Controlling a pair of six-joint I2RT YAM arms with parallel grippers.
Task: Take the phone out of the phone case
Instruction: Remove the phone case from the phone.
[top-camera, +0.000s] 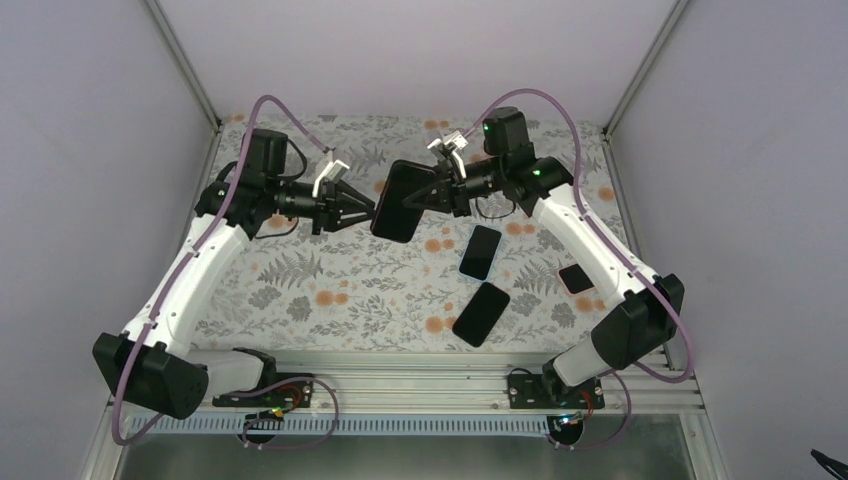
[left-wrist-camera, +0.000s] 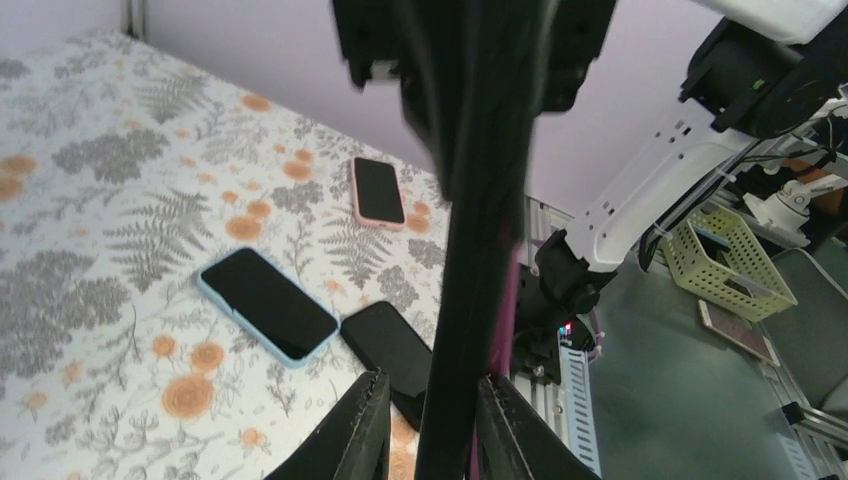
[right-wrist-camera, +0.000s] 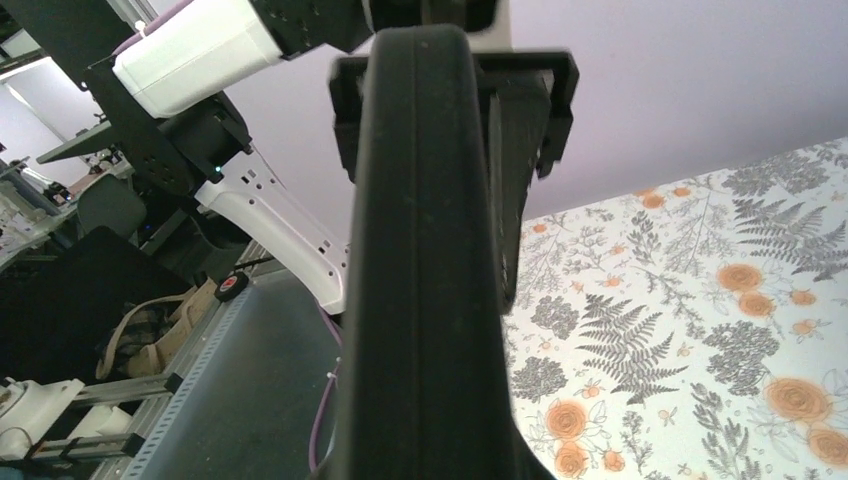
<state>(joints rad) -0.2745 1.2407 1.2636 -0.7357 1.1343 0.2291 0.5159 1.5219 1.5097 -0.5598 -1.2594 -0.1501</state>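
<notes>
Left gripper (top-camera: 368, 212) was narrowed onto the left edge of the phone case (top-camera: 402, 200), fingers (left-wrist-camera: 365, 425) pinching it edge-on. Right gripper (top-camera: 428, 195) clamped the opposite edge. Case was held above the table (top-camera: 330, 290), upper centre of top view. Three loose phones (top-camera: 480, 252) lay lower right.

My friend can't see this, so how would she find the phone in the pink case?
Start at the flowery table and look to its right side, where three phones lie flat. The pink-cased phone lies farthest right, apart from the other two. Its neighbours are a blue-cased phone and a black phone.
</notes>
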